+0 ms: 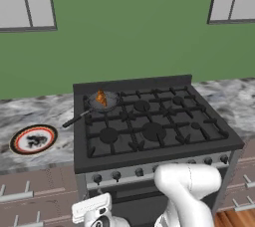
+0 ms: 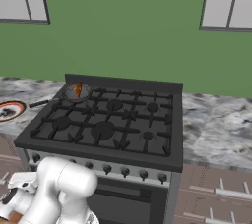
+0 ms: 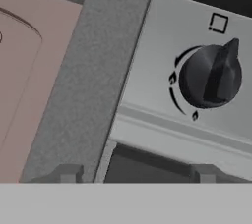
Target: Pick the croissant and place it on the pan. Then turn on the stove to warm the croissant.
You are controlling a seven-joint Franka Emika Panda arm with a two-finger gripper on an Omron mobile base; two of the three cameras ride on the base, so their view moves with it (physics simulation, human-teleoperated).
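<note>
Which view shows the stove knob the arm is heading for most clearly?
The hand view: the knob is large there, with its pointer and dial marks plain on the silver strip. The left and right base views show the stove with its knobs as small dark dots along the front, too small to read.

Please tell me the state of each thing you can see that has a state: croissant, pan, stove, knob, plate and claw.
croissant: lying in the pan, not held.
pan: on the stove's back left burner, handle pointing out over the counter.
stove: no flame visible on any burner.
knob: close before the claw, not touched.
plate: on the counter left of the stove, nothing on it.
claw: holds nothing; open or shut cannot be told.
</note>
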